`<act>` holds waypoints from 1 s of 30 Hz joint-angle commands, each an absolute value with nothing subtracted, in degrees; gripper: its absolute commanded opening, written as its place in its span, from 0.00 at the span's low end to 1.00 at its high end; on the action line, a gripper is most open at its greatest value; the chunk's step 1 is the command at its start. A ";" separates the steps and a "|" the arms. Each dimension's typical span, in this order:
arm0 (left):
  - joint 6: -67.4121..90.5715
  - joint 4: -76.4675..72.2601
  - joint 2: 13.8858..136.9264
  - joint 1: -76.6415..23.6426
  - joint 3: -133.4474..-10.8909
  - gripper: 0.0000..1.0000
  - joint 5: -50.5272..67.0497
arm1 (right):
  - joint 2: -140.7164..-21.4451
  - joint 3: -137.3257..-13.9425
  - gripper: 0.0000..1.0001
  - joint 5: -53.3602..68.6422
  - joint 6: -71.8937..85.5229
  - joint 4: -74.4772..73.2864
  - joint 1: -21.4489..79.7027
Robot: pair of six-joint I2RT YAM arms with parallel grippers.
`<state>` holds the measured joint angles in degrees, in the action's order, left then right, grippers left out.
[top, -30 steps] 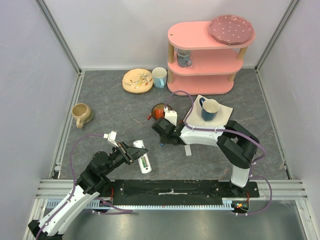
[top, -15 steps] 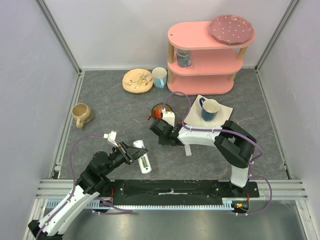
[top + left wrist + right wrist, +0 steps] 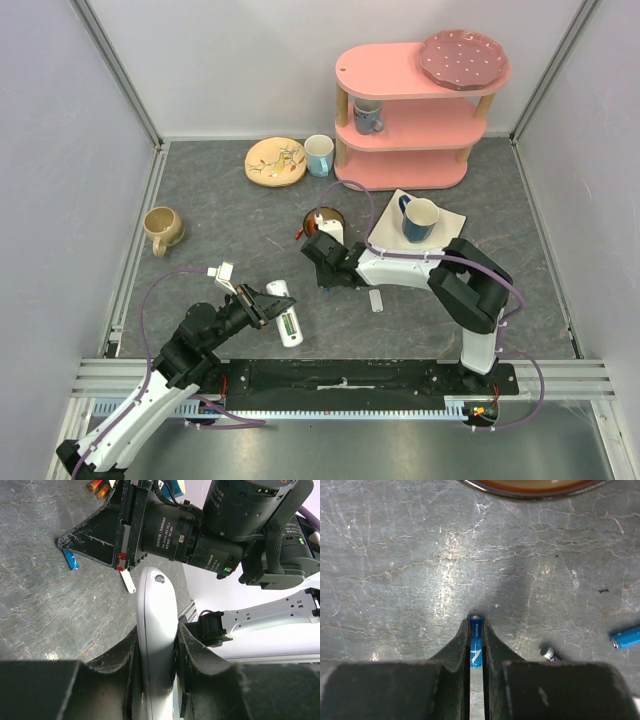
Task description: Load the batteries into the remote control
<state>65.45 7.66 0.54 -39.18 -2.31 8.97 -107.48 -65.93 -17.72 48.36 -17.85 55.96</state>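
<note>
Right tool is pinched narrow on a blue battery. The cell lies lengthwise between the fingers with its metal end poking out at 12 o'clock in the wrist view. Bench is right below it, and you can't tell from here whether the cell has left the surface.

Left tool is clamped on the remote control, fingers squeezing both long sides. From above, the remote control lies at about 7 o'clock from your right tool, near it but not touching. Its slot looks to face up, though it's too small to tell what is in it.

So I'd call this the pick done and the carry to the slot coming up. Spare cells lie around the pick spot: another blue one at 3 o'clock, a dark one at 4 o'clock, and a bowl rim up at 12. A small white strip lies on the bench well to the right of the remote control, possibly the cover.

Next move, as I read it: lift clear, swing toward 7 o'clock, line the cell up with the slot's long axis, and lower it in. Check polarity first. Keep the left grip firm so the remote control doesn't rock when you press.
</note>
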 commanded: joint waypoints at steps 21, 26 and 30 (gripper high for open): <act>68.64 -24.85 25.12 -39.02 -1.23 0.02 8.53 | -66.45 -43.51 0.00 -27.94 30.93 1.40 70.04; 70.92 -29.96 31.11 -39.02 -1.94 0.02 5.90 | -64.07 -42.28 0.00 -34.17 33.31 3.69 74.78; 72.86 -36.72 32.08 -39.20 0.00 0.02 2.82 | -63.99 -41.58 0.00 -38.49 34.89 7.02 78.56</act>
